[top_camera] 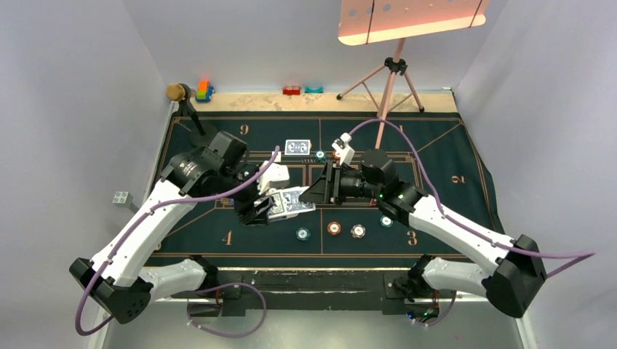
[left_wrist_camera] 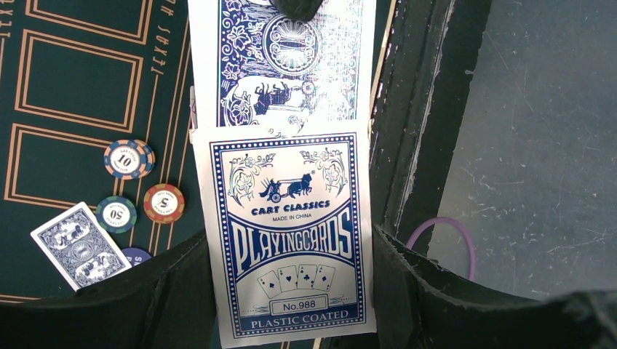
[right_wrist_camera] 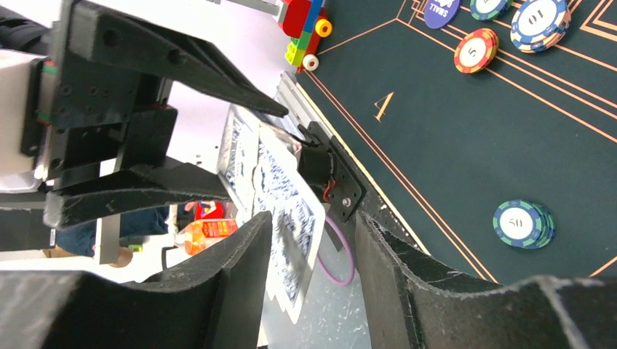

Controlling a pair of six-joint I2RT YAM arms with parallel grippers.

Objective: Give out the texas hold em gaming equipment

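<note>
Now left pincer [top_camera: 263, 209] clamps the deck [left_wrist_camera: 291, 233], its long axis pointing out past the tips. Right pincer [right_wrist_camera: 313, 233], jaws apart, straddles the far end.

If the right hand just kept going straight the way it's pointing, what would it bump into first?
The blue-backed cards the left hand holds. The right hand points straight at them; its wrist view shows a card edge between its spread fingers, though exact depth is unclear.

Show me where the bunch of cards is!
Top view, over the mat: the bunch of cards is pinched in the left claw, right claw around it.
</note>
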